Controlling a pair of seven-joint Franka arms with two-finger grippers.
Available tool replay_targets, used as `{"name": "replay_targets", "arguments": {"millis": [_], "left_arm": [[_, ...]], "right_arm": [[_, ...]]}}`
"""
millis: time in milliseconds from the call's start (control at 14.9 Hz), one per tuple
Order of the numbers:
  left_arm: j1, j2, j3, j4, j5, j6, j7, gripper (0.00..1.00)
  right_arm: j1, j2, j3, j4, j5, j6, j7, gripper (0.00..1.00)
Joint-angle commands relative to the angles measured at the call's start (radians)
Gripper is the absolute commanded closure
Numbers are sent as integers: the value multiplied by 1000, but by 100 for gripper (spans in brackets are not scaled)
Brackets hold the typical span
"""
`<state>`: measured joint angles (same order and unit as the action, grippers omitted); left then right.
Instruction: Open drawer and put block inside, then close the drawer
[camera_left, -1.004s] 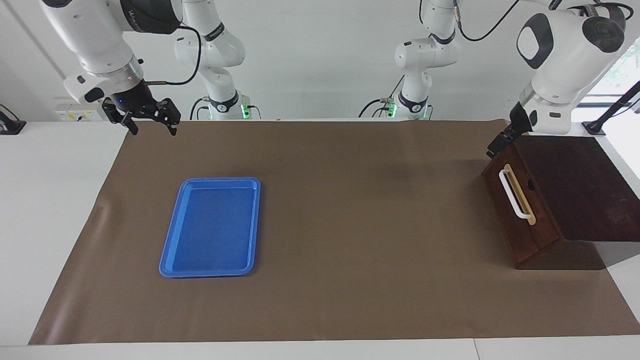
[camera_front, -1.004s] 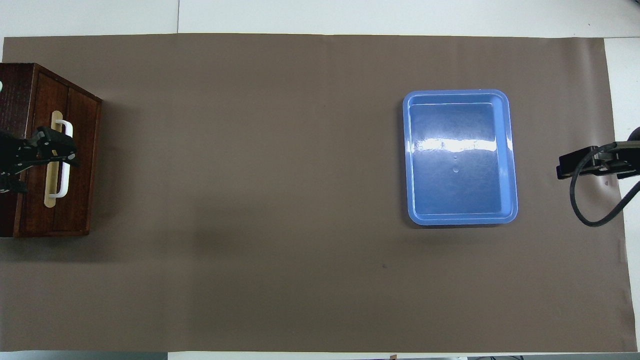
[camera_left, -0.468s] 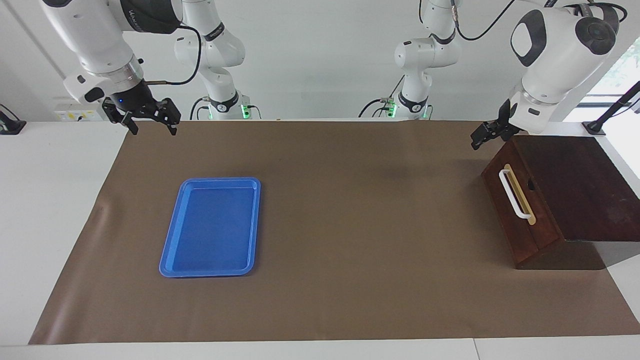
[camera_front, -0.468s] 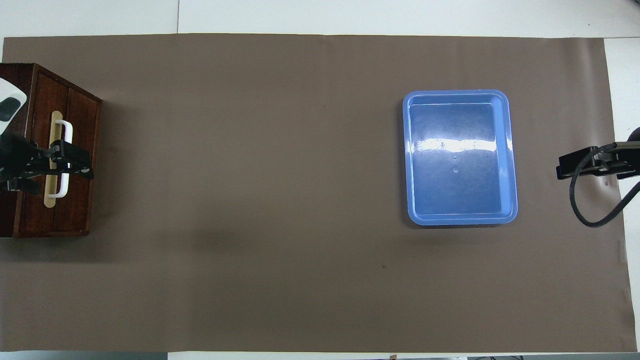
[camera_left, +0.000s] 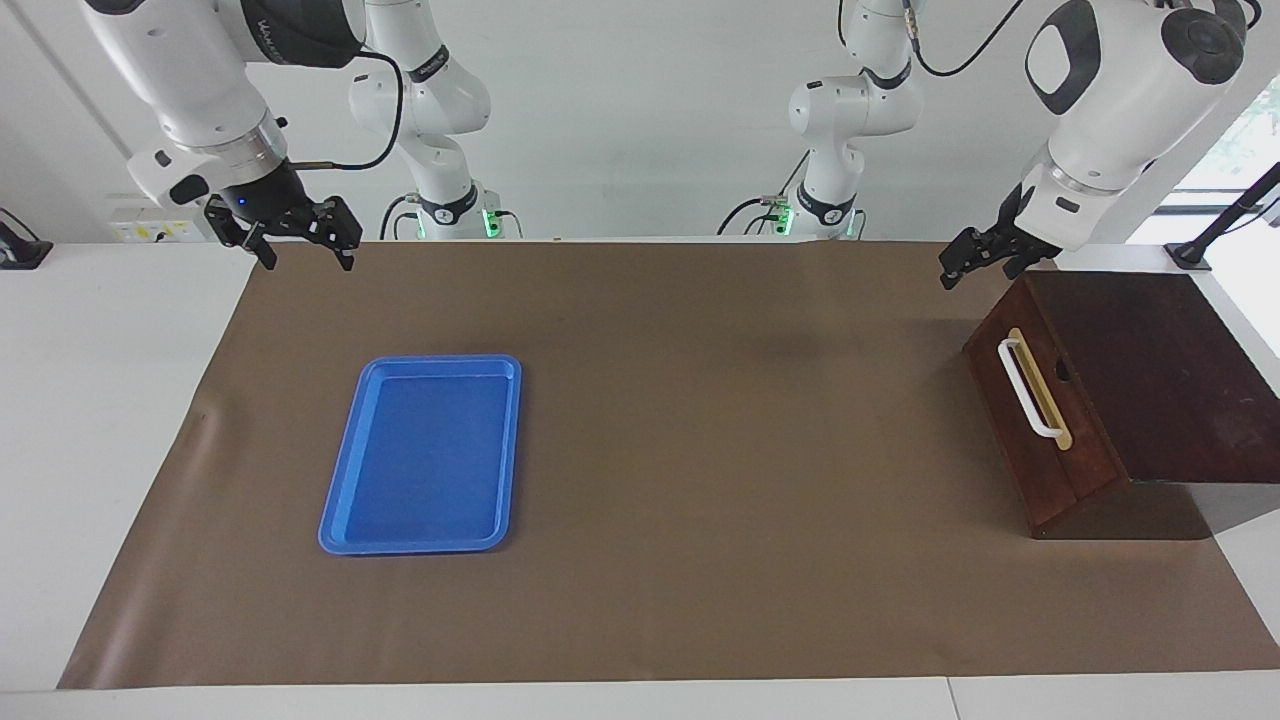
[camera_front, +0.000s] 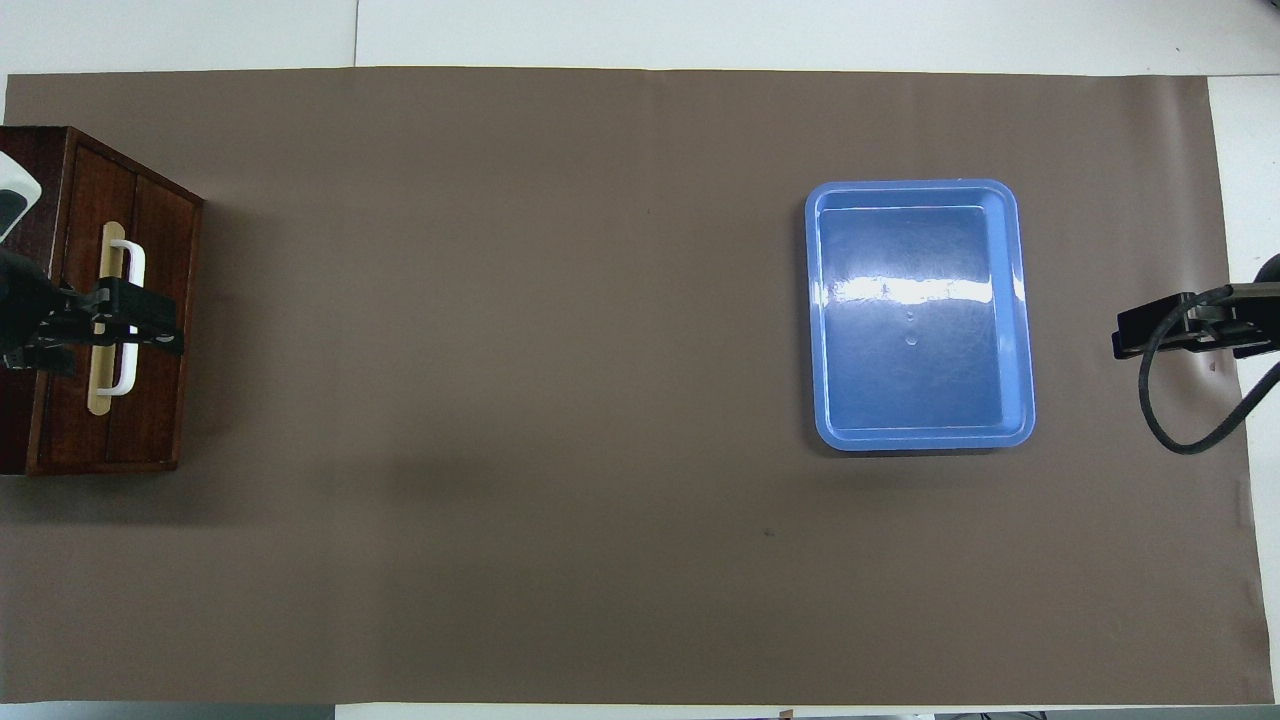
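The drawer (camera_left: 1085, 445) is shut in the dark wooden box (camera_left: 1150, 370) at the left arm's end of the table. Its white bar handle (camera_left: 1025, 390) faces the table's middle. It also shows in the overhead view (camera_front: 105, 190). My left gripper (camera_left: 975, 262) is open and empty. It hangs in the air over the top edge of the drawer front, clear of the box. In the overhead view the left gripper (camera_front: 130, 322) covers part of the handle. My right gripper (camera_left: 305, 250) is open and empty, raised over the mat's edge at the right arm's end. No yellow block is in view.
A flat blue tray (camera_left: 420, 455) with nothing in it lies on the brown mat (camera_left: 700, 450) toward the right arm's end; it also shows in the overhead view (camera_front: 920, 315). White table shows around the mat.
My left gripper has come off the box's top edge, risen, and shifted a little toward the table's middle. The drawer stays shut. The right arm has not moved.
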<state>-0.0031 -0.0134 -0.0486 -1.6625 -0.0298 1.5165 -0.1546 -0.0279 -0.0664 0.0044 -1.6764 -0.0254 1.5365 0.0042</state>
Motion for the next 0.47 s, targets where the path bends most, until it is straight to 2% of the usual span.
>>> {"name": "replay_targets", "arguments": {"millis": [0, 401], "left_arm": [[-20, 0, 23, 13, -4, -10, 32, 0], [-20, 1, 46, 9, -7, 13, 87, 0]], "right_arm": [[-6, -21, 3, -22, 9, 5, -10, 0], [-6, -21, 3, -23, 9, 5, -10, 0]]}}
